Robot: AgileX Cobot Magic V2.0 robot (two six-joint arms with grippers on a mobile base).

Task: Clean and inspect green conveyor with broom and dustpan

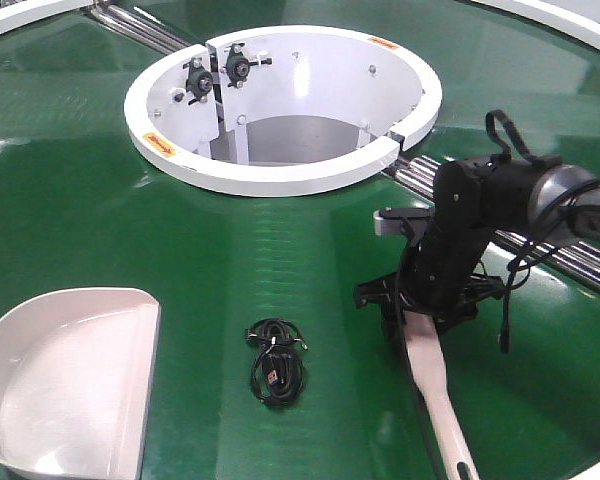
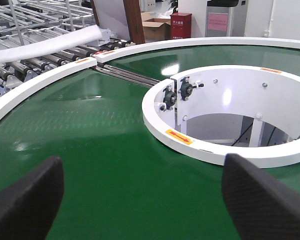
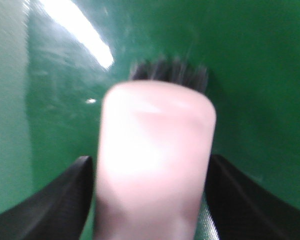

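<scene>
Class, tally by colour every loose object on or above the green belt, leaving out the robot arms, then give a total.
Pale pinkish-beige: 2 (dustpan, broom)
Black: 1 (coiled cable)
Total: 3

Front camera: high, angled down over green conveyor toward white central rim. Left wrist: low, shares that rim. Right wrist: close on broom, blurred.

Right hand — seemingly clamped, downturned
</scene>
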